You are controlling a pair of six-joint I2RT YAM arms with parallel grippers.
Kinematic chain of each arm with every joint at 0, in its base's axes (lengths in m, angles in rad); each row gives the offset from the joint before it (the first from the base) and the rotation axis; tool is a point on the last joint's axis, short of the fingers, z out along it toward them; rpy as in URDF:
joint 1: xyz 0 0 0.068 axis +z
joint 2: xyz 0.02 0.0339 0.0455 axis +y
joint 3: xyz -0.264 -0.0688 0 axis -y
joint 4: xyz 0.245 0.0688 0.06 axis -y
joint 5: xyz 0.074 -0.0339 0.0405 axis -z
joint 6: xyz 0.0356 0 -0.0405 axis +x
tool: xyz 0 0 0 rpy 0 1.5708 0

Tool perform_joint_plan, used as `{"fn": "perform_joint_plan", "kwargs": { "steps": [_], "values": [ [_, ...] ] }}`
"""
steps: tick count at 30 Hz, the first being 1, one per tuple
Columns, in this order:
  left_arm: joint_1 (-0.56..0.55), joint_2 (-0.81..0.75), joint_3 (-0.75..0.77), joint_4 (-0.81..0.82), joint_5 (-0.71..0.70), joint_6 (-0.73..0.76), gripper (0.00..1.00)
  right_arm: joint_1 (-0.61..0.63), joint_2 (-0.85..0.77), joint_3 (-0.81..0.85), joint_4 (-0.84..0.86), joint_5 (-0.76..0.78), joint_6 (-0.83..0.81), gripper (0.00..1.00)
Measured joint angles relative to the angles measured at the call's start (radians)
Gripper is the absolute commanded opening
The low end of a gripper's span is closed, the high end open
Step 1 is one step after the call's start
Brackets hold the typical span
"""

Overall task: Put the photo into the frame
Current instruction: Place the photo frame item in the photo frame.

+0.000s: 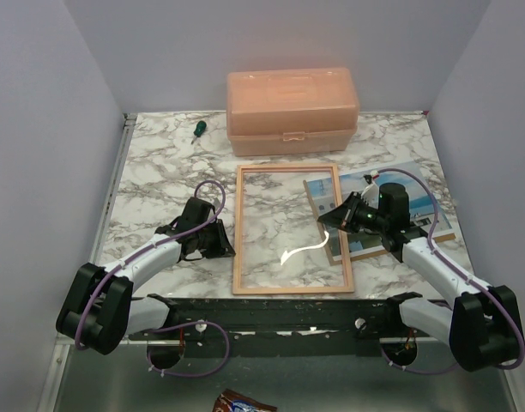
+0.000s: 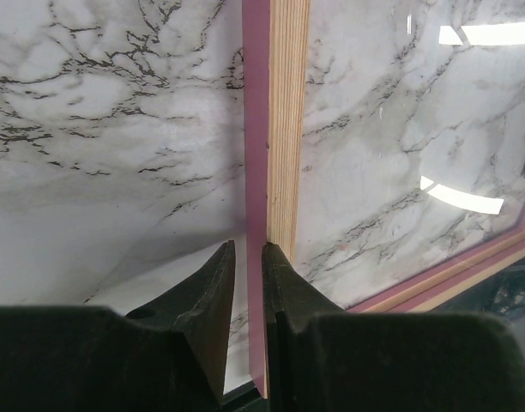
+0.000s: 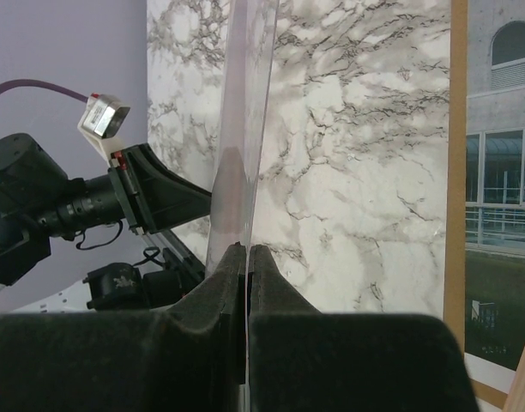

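The left gripper (image 2: 245, 249) is pinching the frame's (image 1: 288, 168) left rail, seemingly steadying it, while the right gripper (image 3: 247, 249), clenched on a clear pane (image 3: 241, 172), is holding it over the opening, the photo (image 3: 498, 215) lying partly under the frame's right rail.

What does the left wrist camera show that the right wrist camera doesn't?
Only the left wrist view: the frame's pink edge and pale wood rail running up between the fingers of the left gripper, with bright light streaks reflected inside it. Only the right wrist view: the right gripper shut on a clear sheet seen edge-on, the photo at the right, the left arm at the left. Both: the frame, the marbled tabletop and dark fingers at the bottom. Whether those reflections lie on the same sheet, I cannot tell.
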Motion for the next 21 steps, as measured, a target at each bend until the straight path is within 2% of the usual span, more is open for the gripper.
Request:
{"fn": "perform_joint_plan", "kwargs": {
  "steps": [21],
  "values": [
    [0.001, 0.006, 0.005, -0.003, 0.003, 0.004, 0.19, -0.008, 0.048, 0.054, -0.077, 0.012, -0.092, 0.01]
  ]
}}
